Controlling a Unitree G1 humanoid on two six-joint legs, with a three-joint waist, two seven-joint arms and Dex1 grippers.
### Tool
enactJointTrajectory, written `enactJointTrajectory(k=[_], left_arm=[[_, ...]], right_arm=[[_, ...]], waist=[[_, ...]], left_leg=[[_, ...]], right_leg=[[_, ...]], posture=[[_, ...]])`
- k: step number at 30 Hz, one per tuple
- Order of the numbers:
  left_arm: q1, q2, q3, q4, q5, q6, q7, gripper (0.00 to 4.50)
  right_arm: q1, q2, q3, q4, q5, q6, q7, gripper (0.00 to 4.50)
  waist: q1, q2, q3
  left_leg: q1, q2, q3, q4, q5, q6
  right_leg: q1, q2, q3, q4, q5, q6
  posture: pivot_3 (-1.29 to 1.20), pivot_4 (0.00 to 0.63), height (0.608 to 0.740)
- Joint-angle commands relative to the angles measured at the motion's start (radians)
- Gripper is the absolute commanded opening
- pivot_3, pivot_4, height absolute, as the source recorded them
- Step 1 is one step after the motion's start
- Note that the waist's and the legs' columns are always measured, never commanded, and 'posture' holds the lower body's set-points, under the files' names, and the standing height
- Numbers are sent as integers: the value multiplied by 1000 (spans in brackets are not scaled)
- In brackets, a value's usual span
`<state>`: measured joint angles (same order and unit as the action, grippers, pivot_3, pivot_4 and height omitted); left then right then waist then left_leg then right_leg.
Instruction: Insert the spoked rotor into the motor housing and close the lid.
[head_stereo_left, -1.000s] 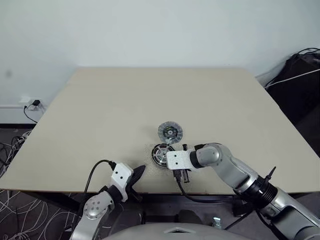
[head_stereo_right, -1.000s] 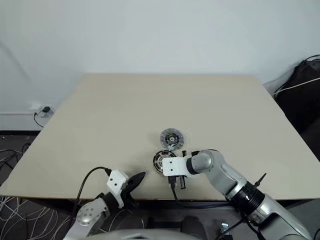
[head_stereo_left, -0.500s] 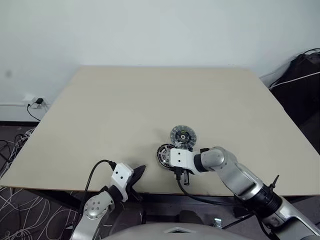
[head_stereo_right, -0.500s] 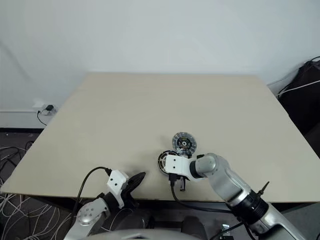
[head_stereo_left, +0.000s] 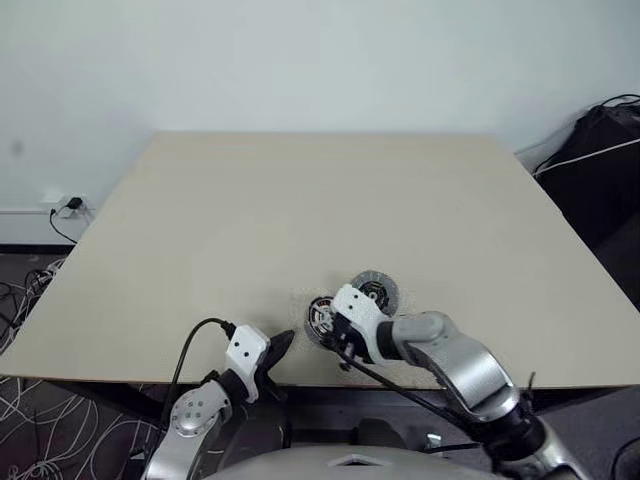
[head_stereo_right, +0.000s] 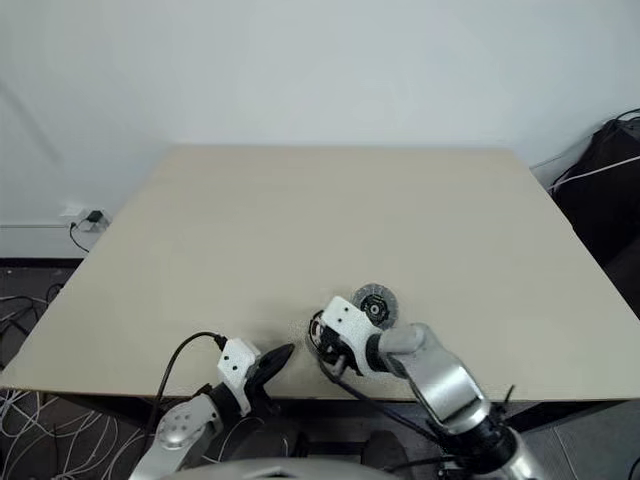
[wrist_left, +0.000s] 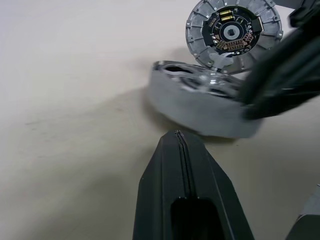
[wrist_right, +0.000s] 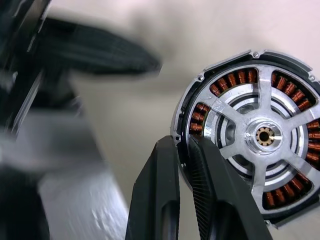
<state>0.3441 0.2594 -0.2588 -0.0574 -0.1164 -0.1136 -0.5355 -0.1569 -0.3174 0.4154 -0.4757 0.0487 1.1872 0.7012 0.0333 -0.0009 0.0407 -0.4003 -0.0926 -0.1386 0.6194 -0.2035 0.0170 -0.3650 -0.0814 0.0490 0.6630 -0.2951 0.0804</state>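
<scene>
right gripper (wrist_right: 182, 150) pinches the rim of the motor housing (wrist_right: 252, 137), low centre of head views with spoked rotor (wrist_right: 262, 135) seated, lid (head_stereo_left: 374, 291) just beside; thin edge grip could slip and dislodge rotor; left gripper (wrist_left: 177, 137) fingers pressed together, empty.

The spoked rotor (wrist_right: 262, 135) sits inside the motor housing (wrist_right: 200, 117), its silver spokes and hub over the ring of copper-brown windings. This assembly lies close to the near edge of the tabletop (head_stereo_left: 250, 220), about midway along it. In the left wrist view the assembly (wrist_left: 200, 102) looks tilted, one side lifted. The lid (head_stereo_left: 374, 291) lies flat just beside it, farther from the near edge, its round silver-grey rim around a dark centre with small parts.
</scene>
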Motion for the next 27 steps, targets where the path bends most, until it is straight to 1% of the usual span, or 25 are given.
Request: enactJointTrajectory(k=[1, 3, 10, 13, 16, 18, 21, 24, 27], left_arm=[[-6, -1, -3, -12, -1, -2, -5, 0], [-3, 1, 0, -15, -1, -2, -3, 0], [9, 1, 6, -21, -1, -3, 4, 0], [10, 0, 7, -21, -2, -3, 6, 0], [11, 1, 7, -21, -1, -5, 8, 0], [12, 1, 7, -21, -2, -6, 8, 0], [11, 2, 6, -20, -2, -6, 6, 0], [11, 5, 6, -19, -3, -5, 3, 0], [11, 7, 7, -17, -4, -5, 0, 0]], right_arm=[[-45, 80, -68, 14, 14, 83, -106, 91], [-56, 108, -75, 29, 23, 117, -141, 91], [-95, 265, -203, 105, 43, 206, -288, 91], [-107, 300, -225, 132, 43, 203, -341, 91], [-108, 310, -222, 145, 55, 195, -363, 91], [-102, 325, -228, 148, 71, 198, -375, 819], [-97, 350, -235, 141, 98, 199, -383, 1674], [-105, 394, -278, 127, 135, 213, -389, 2672], [-118, 434, -327, 111, 185, 239, -386, 2672]], waist=[[-1, 0, 0], [-2, 0, 0], [-7, 4, -2], [-8, 7, -3], [-9, 9, -4], [-11, 10, -4], [-15, 11, -4], [-22, 12, -4], [-24, 12, -4]], left_leg=[[0, 0, 0, 0, 0, 0], [0, 0, 0, 0, 0, 0], [1, 0, 0, 0, 0, 0], [1, 0, 0, 0, 0, 0], [1, 0, 0, 0, 0, -1], [1, 0, 0, 0, 0, -1], [1, 0, 0, 0, 0, -1], [1, 0, 0, -1, 1, -1], [1, 0, 0, -2, 1, -1]], right_leg=[[0, 0, 0, 0, 0, 0], [0, 0, 0, 0, 1, 0], [0, 1, 1, 1, 1, 0], [0, 0, 1, 2, 2, 0], [0, 0, 1, 2, 3, 0], [0, 0, 1, 2, 3, 0], [0, 0, 1, 2, 3, 0], [-2, 1, 1, 2, 3, -1], [-3, 2, 2, 2, 2, -1]], posture=[[0, 0, 740], [0, 0, 740], [0, 0, 740], [0, 0, 740], [0, 0, 740], [0, 0, 740], [0, 0, 740], [0, 0, 740], [0, 0, 740]])
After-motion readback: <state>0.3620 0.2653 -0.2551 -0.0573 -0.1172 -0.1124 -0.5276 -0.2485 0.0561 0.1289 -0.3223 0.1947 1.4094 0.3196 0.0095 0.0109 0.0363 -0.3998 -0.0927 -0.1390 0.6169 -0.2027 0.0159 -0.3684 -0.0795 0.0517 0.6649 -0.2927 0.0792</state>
